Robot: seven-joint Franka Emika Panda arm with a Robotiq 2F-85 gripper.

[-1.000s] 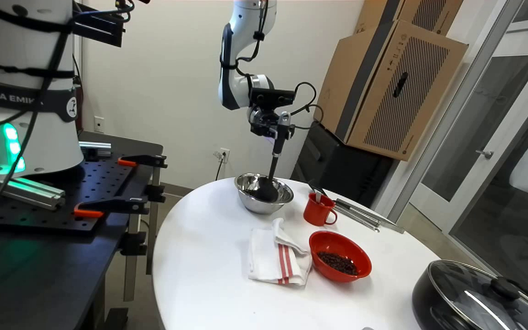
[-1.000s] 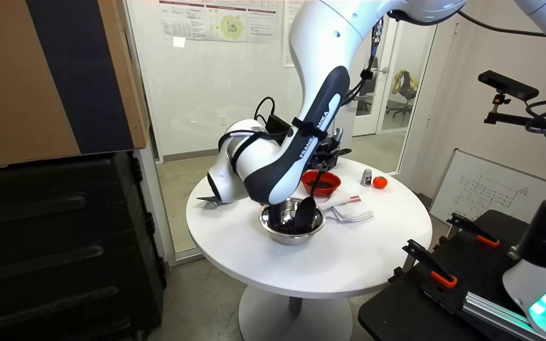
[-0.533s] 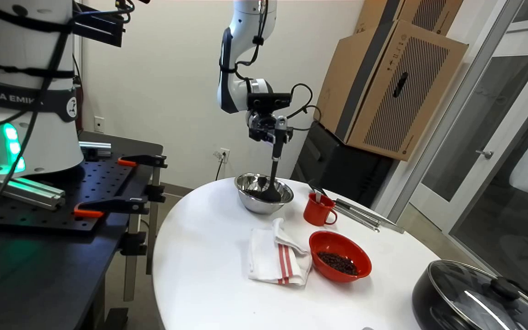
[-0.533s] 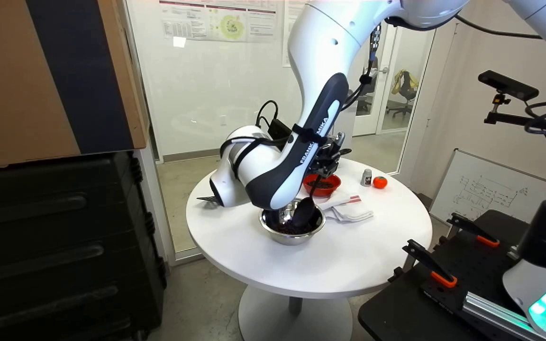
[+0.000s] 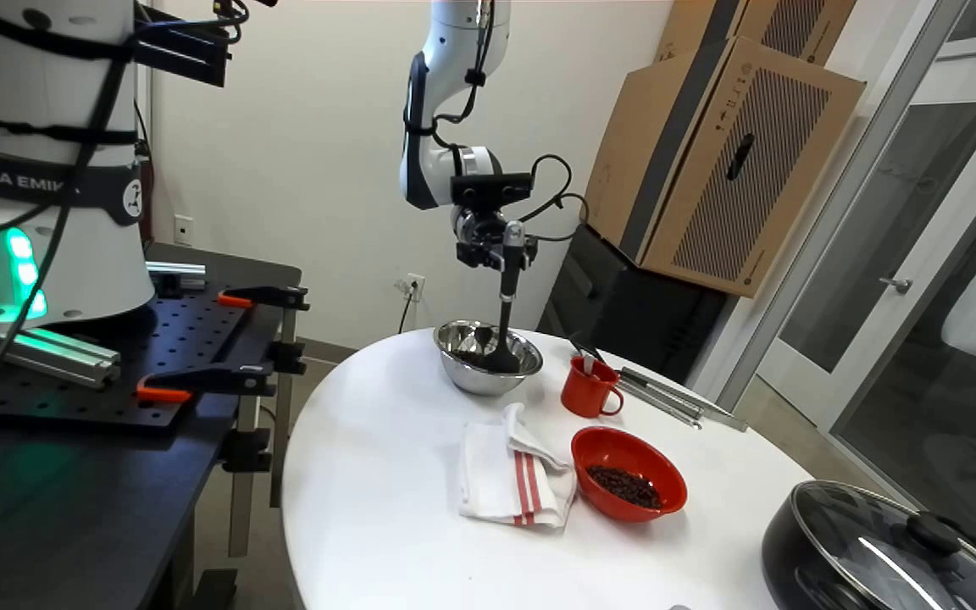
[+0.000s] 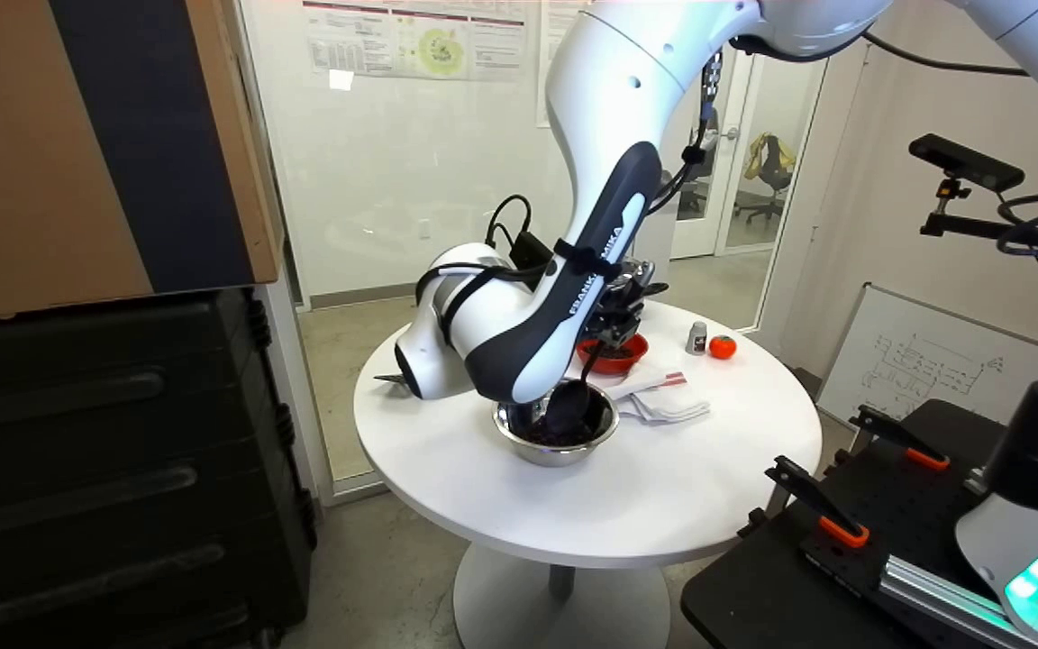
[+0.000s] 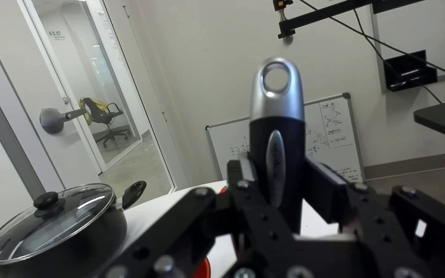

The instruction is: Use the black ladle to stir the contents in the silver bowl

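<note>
Jaws closed on black ladle, gripping its handle, scoop end inside silver bowl

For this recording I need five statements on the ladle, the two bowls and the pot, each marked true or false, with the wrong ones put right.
1. The gripper holds the ladle by its handle. True.
2. The red bowl has small dark pieces in it. True.
3. The ladle dips into the red bowl. False: it dips into the silver bowl.
4. A glass lid covers the pot. True.
5. The silver bowl is upside down. False: it stands upright on the white table.
</note>
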